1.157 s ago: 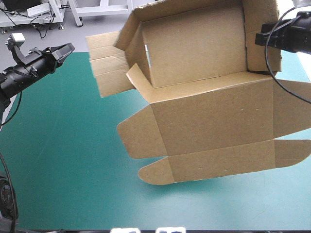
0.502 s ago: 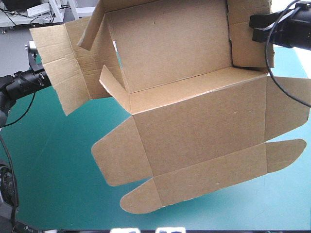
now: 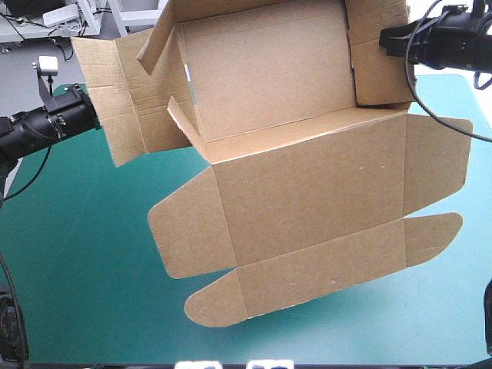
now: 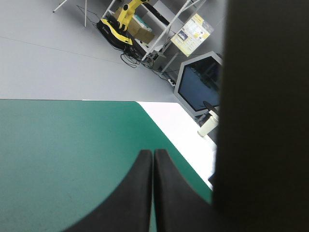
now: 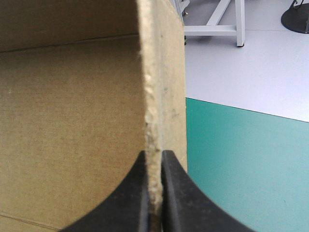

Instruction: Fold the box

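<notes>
The table [image 3: 84,261] carried a teal-green cover [image 4: 58,159] that ran ahead of the left gripper [image 4: 153,153] to a straight edge, and lay beside the right gripper [image 5: 154,155].

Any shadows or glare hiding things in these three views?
High view: bright glare washing out the right side, a faint shadow on the cover under the box. Left wrist view: the box beside the shut left gripper is in deep shade, a plain dark slab; a white glare patch lies past the cover's edge. Right wrist view: well lit, the right gripper shut on the box's edge.
</notes>
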